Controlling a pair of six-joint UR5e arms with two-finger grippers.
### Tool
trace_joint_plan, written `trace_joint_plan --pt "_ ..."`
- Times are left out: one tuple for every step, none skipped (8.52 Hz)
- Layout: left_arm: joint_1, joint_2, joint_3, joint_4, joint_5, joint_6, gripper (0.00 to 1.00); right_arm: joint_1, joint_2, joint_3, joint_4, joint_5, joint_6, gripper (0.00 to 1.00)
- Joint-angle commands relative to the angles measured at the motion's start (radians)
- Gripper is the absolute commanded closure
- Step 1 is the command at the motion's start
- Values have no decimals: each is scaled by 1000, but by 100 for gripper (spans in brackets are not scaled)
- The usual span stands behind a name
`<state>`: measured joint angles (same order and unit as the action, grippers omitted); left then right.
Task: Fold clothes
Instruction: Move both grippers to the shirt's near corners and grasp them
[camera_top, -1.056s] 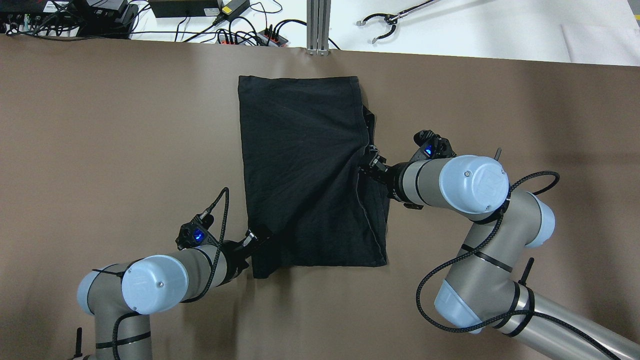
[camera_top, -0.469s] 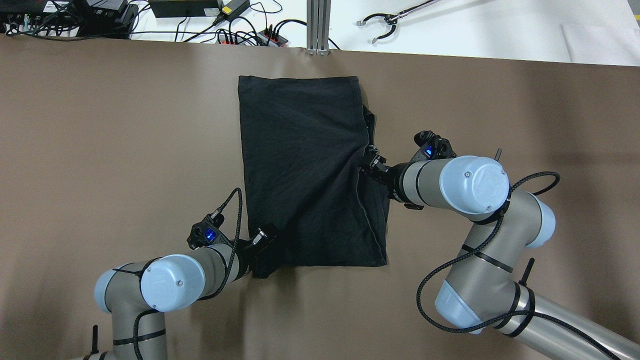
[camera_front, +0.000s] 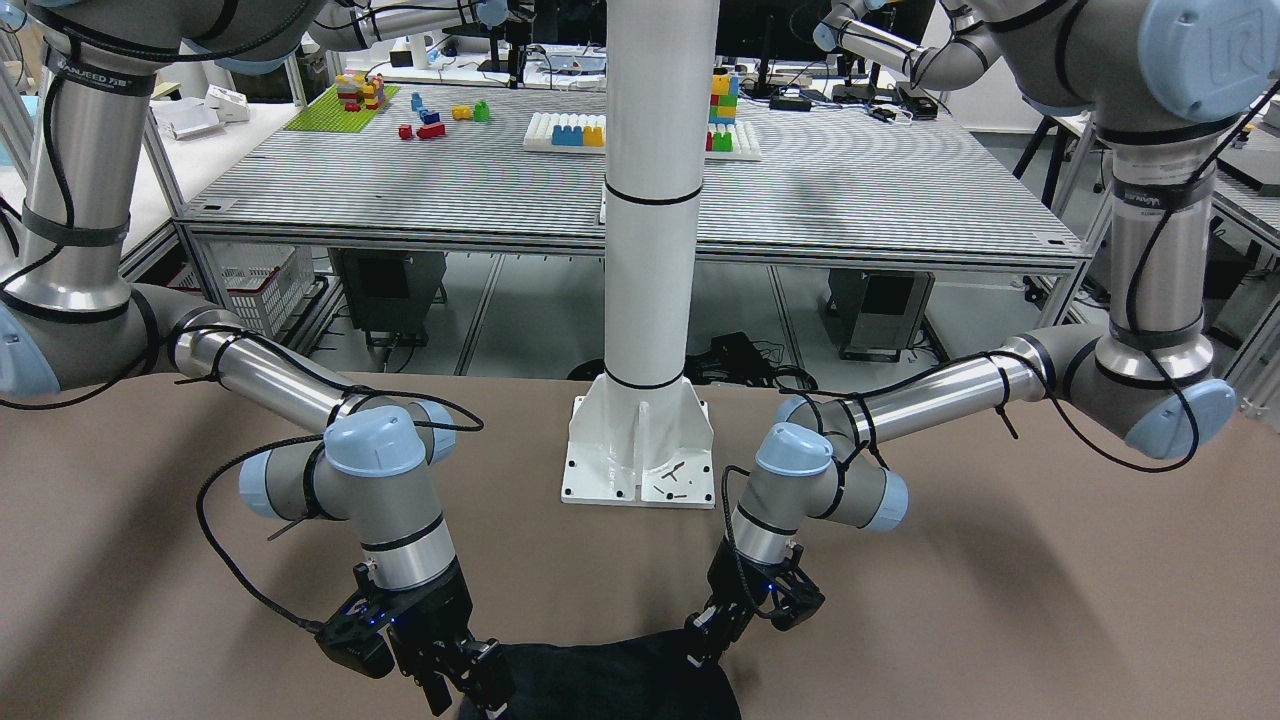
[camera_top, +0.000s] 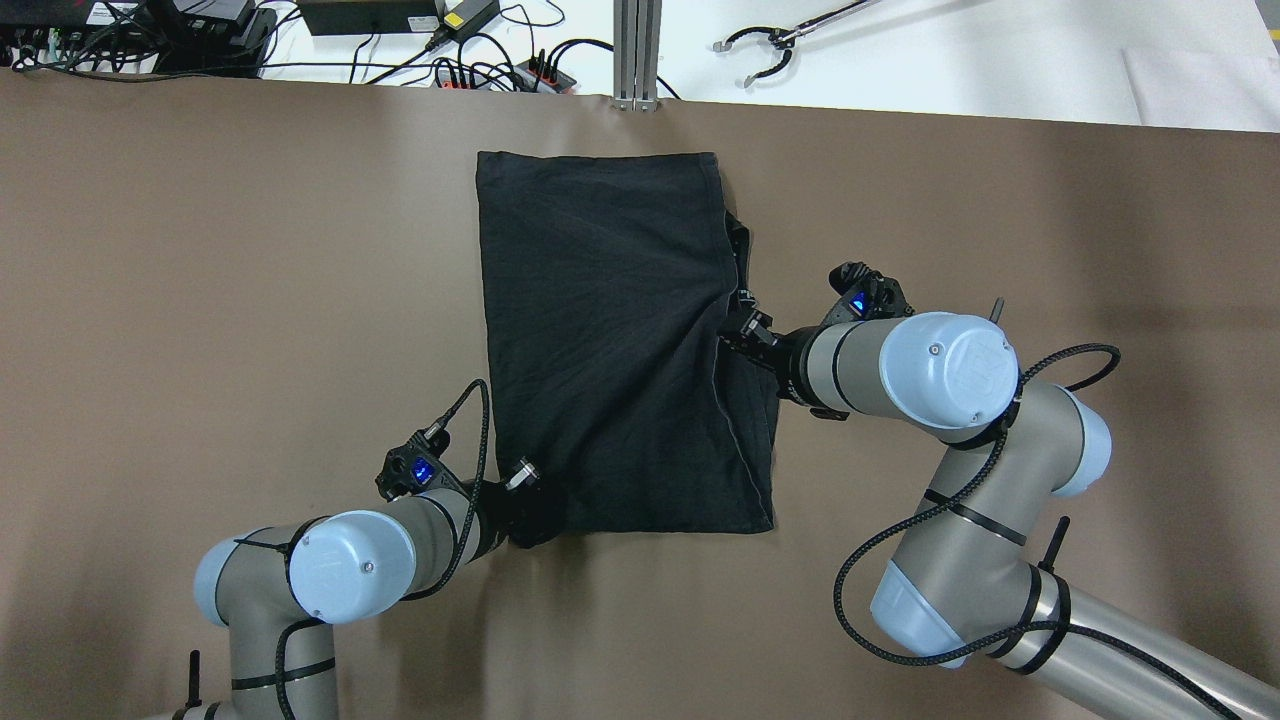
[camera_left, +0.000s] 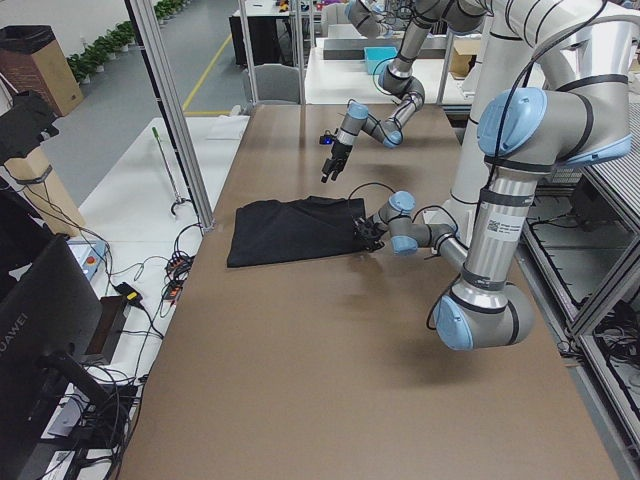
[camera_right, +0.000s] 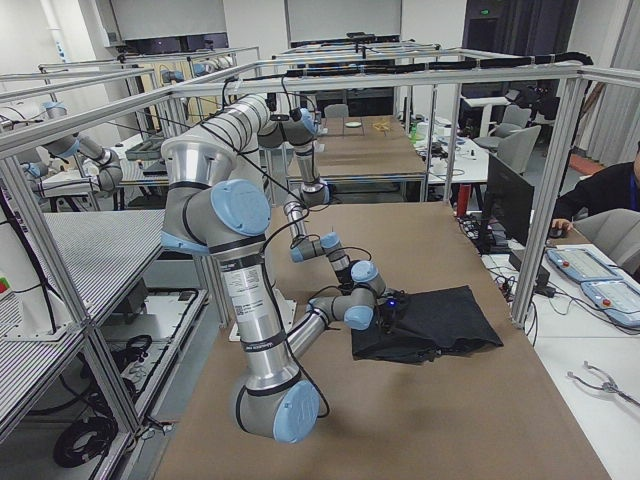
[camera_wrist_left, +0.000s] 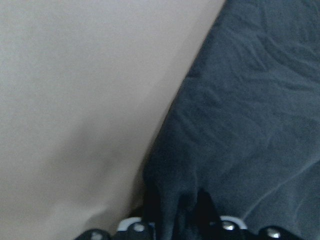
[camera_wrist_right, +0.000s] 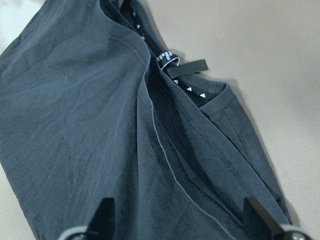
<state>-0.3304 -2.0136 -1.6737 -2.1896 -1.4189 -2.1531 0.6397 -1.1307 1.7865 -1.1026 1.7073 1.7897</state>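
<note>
Left tool (camera_top: 522, 497) is closing on the near left corner of the clothes (camera_top: 610, 330). In its wrist camera the dark cloth bunches up and goes right into its grip. From this tool, the rest of the cloth spreads out ahead and to the right.

The right tool (camera_top: 733, 335) is wide apart and holds nothing. Its two fingers (camera_wrist_right: 104, 216) stand far from each other, with the cloth under and ahead of them. It sits at the right edge of the cloth, about halfway along it. A folded-over flap with a seam and a small black label (camera_wrist_right: 186, 67) lies in front of it.

The clothes lie flat on the brown surface (camera_top: 200, 260). The long way of the cloth runs from the robot's side to the far side.

I think the next fold will bring the near end up to the far end. The left tool is closing on its corner. The near right corner (camera_top: 770, 524) is not held. It lies back from the right tool, toward the robot, and the right arm is the closer one to it. That tool would have to pull back to reach it.

Counting: one piece of clothes, two tools, one label.
</note>
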Motion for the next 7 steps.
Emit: trace_joint_plan --pt "-1 -1 -21 -1 -8 6 100 0 -3 1 -2 0 4 9" --pt "-2 1 -32 1 -9 6 100 -9 -4 1 -13 -20 5 9" --pt "-1 1 -32 -1 -9 6 100 -53 -3 -4 -26 -78 7 10" --pt "-1 1 -32 -1 -8 6 100 -96 -1 -9 -77 -119 8 10" --pt "-1 3 -32 -1 -6 7 100 -129 -3 -18 -91 -153 8 10" --pt "-1 3 -31 -1 -6 7 100 -164 -38 -28 -82 -181 2 10" --pt "-1 4 -31 1 -6 7 100 -187 -56 -27 -74 -187 5 10"
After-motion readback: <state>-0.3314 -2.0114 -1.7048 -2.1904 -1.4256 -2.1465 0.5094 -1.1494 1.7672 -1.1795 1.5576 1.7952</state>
